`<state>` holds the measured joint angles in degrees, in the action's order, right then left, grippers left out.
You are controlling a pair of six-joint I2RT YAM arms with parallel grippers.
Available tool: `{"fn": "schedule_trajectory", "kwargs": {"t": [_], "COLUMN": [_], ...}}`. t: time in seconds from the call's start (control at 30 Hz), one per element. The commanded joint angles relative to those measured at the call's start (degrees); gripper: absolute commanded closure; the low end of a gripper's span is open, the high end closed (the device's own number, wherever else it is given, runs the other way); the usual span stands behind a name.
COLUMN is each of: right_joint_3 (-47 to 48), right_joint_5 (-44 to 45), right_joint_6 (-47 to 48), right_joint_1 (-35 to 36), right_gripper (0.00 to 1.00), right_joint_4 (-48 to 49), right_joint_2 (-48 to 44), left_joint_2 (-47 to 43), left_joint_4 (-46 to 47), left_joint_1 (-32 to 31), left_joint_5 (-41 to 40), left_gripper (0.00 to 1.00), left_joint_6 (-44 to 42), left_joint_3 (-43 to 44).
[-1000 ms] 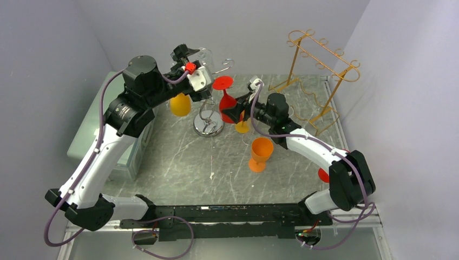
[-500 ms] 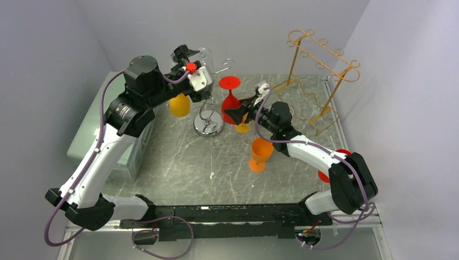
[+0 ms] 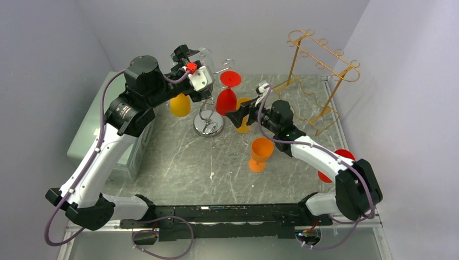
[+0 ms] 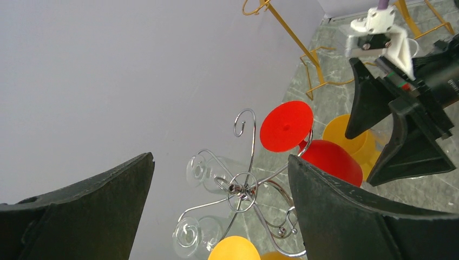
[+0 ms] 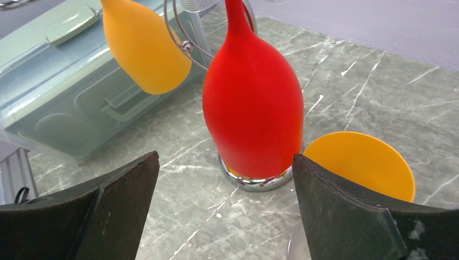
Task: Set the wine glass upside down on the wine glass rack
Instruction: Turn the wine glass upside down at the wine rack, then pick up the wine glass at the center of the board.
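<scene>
Where the right arm crosses the lower right of the top view, it hides most of a red object (image 3: 323, 176), which cannot be identified. An orange glass (image 3: 260, 154) stands upright at centre on the table (image 3: 178, 162).

Beyond it, the right gripper (image 5: 224, 157) is spread wide and grips nothing. The red glass (image 5: 253, 119) hangs just ahead of the gap, and both fingers are clear of it. In the right wrist view the glass's foot is cut off by the upper edge. Its mouth overlaps the chrome base (image 5: 254, 182) behind, so the gap between them cannot be judged. An upright yellow glass (image 5: 360, 162) at lower right is partly covered by a finger.

The red glass is opaque and glossy, with a teardrop bowl, a thin stem and a flat round foot. It sits at upper centre of the top view, on the rack (image 4: 242, 189), its foot over a wire arm. The exact seating cannot be made out. Its long axis runs near vertical, foot up and mouth down.

A hanging yellow glass (image 3: 180, 104) occupies the rack's left side. Clear glasses (image 4: 201, 169) on the rack are hard to make out.

The left gripper (image 4: 219, 160) hangs above the rack, fingers far apart and empty. The left arm hides part of a grey-green box (image 3: 84, 138) at left. A gold rack (image 3: 293, 62) stands at upper right.
</scene>
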<state>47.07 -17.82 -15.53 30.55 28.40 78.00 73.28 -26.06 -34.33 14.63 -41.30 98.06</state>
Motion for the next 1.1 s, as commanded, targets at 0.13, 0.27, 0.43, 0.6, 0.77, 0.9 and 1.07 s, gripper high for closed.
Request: {"fn": "schedule_trajectory", "kwargs": {"t": [0.13, 0.27, 0.43, 0.6, 0.77, 0.9, 1.07], "right_joint_3": [3.72, 7.26, 16.10, 20.66, 23.24, 24.23, 25.21], "right_joint_5": [3.84, 10.99, 19.35, 20.20, 19.91, 18.56, 18.53], "right_joint_6": [2.46, 1.11, -2.18, -2.84, -2.75, -2.75, -3.13], "right_joint_1": [-0.17, -1.16, -3.22, -4.46, -5.17, -5.41, -5.50], "right_gripper": [0.08, 0.16, 0.27, 0.35, 0.40, 0.44, 0.47], "right_joint_4": [-13.74, -24.48, -40.32, -46.79, -50.83, -51.96, -53.76], "right_joint_2": [-11.42, -14.38, -11.10, -8.18, -4.70, -2.69, 0.29], "left_joint_2": [-0.40, -0.58, -0.59, -1.16, -1.73, -2.05, -2.65], "left_joint_4": [0.02, -0.56, -1.26, -2.01, -2.67, -3.33, -3.22], "left_joint_1": [-0.15, -0.14, -0.16, -0.21, -0.15, -0.20, -0.21], "left_joint_5": [-0.65, -0.83, -1.05, -0.85, -0.79, -0.83, -0.92], "left_gripper": [0.01, 0.01, 0.00, 0.01, 0.01, 0.01, 0.01], "left_joint_6": [0.17, 0.43, 1.66, 2.19, 2.44, 2.80, 2.32], "left_joint_3": [1.78, 1.76, 2.17, 1.68, 1.52, 1.16, 0.07]}}
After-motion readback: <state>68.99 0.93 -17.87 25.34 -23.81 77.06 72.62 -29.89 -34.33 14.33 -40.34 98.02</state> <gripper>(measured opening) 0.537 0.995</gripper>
